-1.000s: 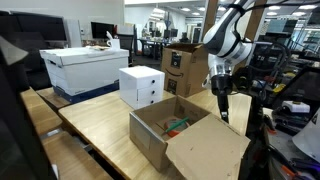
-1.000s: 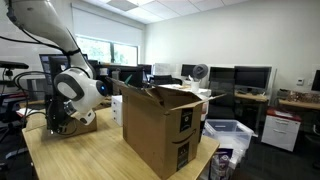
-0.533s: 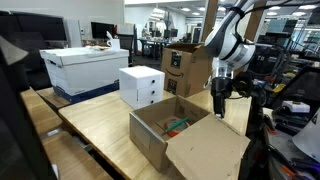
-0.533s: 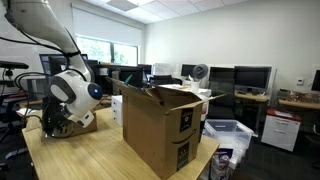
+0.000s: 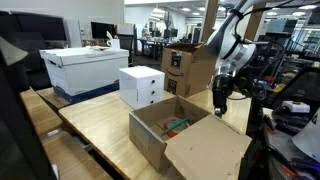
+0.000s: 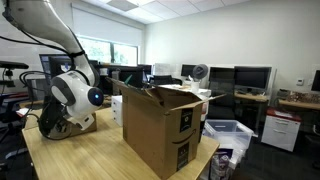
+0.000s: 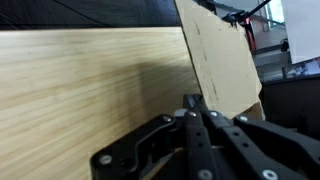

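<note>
My gripper hangs over the wooden table just past the far side of an open cardboard box. The box holds green and orange things. In the wrist view the two black fingers are pressed together, with nothing visible between them, above bare wood, and a cardboard flap lies just ahead. In an exterior view the arm's wrist is low over the table, to the left of a tall cardboard box.
A small white box and a large white bin on a blue base stand on the table. An upright cardboard box is behind the arm. Desks, monitors and a plastic tub surround the table.
The arm has shifted slightly and the wrist has risen a little away from the table. The fingers stay shut. Nothing else has moved.
</note>
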`<state>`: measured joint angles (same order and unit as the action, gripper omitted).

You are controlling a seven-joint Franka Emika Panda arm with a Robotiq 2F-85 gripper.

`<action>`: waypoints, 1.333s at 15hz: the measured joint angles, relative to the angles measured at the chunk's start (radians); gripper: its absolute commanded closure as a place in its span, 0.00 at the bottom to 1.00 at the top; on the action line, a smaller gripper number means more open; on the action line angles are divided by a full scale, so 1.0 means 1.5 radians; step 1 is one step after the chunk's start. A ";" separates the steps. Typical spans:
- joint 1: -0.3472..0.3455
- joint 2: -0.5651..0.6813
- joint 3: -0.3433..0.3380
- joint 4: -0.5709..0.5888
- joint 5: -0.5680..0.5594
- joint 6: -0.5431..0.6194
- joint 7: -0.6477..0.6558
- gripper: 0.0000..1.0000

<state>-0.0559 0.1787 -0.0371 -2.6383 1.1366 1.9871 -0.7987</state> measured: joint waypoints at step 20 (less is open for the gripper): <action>0.025 0.003 0.006 0.000 -0.017 0.016 0.041 0.98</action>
<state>-0.0188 0.1838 -0.0287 -2.6383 1.1118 2.0105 -0.7379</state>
